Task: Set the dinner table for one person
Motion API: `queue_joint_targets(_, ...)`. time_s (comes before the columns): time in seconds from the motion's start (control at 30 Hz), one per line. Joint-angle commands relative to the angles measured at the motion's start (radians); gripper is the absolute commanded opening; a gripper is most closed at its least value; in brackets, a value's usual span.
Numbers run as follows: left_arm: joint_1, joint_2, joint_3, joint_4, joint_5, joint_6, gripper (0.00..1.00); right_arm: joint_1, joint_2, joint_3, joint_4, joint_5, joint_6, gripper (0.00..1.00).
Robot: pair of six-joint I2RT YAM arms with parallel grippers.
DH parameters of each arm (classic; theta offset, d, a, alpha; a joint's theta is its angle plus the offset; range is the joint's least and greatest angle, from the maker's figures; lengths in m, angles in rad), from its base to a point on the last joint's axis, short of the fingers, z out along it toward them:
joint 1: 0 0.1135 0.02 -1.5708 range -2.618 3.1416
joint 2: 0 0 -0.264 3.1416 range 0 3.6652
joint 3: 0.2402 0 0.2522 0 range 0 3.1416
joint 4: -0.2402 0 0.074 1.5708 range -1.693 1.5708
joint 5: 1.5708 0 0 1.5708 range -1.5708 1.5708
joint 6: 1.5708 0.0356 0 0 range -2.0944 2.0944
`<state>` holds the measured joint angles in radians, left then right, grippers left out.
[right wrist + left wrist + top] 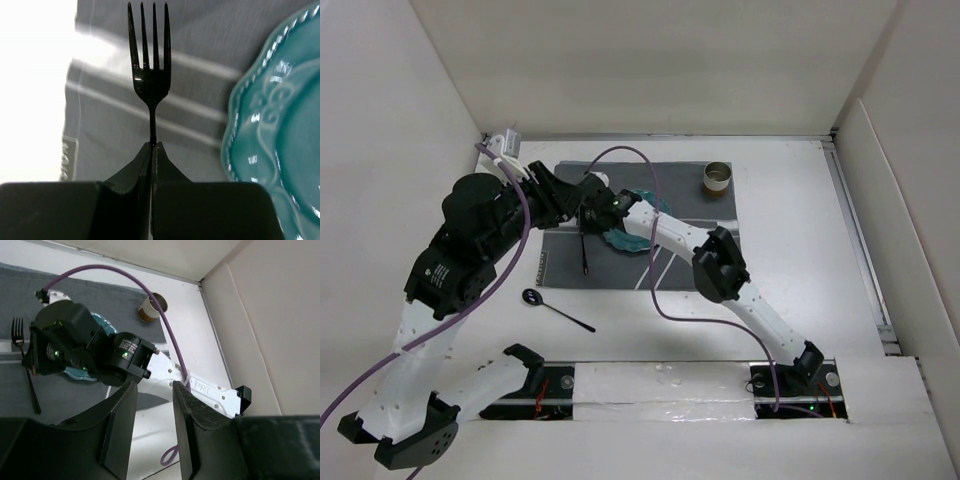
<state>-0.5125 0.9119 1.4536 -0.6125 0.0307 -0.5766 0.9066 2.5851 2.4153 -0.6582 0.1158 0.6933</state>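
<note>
- The right gripper (151, 150) is clamping the handle of a slim black fork (149, 80) over the dark grey striped cloth placemat (200, 30), just left of the scalloped teal plate (280, 125).
- The left gripper (152, 410) is hanging open and empty.
- The large white dinner table (790, 260) is lying beneath everything, with a black spoon (557, 310) resting on it.
- Fork placement seems to be underway; the next move calls for releasing it flat.

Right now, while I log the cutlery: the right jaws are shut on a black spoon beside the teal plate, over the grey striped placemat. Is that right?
No: the right jaws are shut on a black fork, not a spoon; the right wrist view shows its four tines. The rest holds: beside the teal plate, over the placemat.
</note>
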Motion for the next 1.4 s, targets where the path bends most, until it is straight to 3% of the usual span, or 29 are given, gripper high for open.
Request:
queue_joint_targets(0.0,-0.011,-0.008,0.011,-0.026,-0.022,0.021,0.32,-0.014,0.015,0.088,0.112,-0.004,0.089,0.00)
queue_joint_targets(0.47,-0.020,-0.021,-0.024,-0.030,-0.074,0.044,0.34,-0.052,0.135,0.131,0.187,-0.051,0.173,0.00)
queue_joint_targets(0.6,-0.020,-0.019,-0.022,-0.026,-0.075,0.041,0.34,-0.061,0.115,0.096,0.193,-0.050,0.169,0.05)
queue_joint_targets(0.87,-0.020,-0.018,-0.013,-0.021,-0.083,0.031,0.34,-0.071,0.011,0.070,0.215,-0.074,0.112,0.41)
queue_joint_targets(1.03,-0.020,-0.015,0.043,-0.004,-0.143,0.044,0.34,-0.080,-0.241,-0.125,0.275,-0.084,0.002,0.48)
queue_joint_targets(1.1,-0.020,-0.015,0.069,0.005,-0.175,0.053,0.30,-0.080,-0.330,-0.235,0.339,-0.105,-0.035,0.43)
queue_joint_targets(1.13,-0.020,-0.018,0.079,0.016,-0.186,0.057,0.27,-0.080,-0.415,-0.371,0.366,-0.140,-0.069,0.22)
queue_joint_targets(1.17,-0.020,-0.013,0.085,0.023,-0.192,0.061,0.20,-0.065,-0.452,-0.436,0.390,-0.189,-0.084,0.10)
queue_joint_targets(1.2,-0.020,-0.011,0.102,0.028,-0.195,0.067,0.07,-0.052,-0.489,-0.497,0.425,-0.203,-0.104,0.00)
queue_joint_targets(1.27,-0.020,-0.004,0.129,0.020,-0.204,0.072,0.00,0.004,-0.560,-0.649,0.442,-0.237,-0.179,0.00)
queue_joint_targets(1.37,-0.020,0.015,0.198,-0.033,-0.227,0.078,0.00,0.096,-0.600,-0.775,0.431,-0.231,-0.264,0.00)
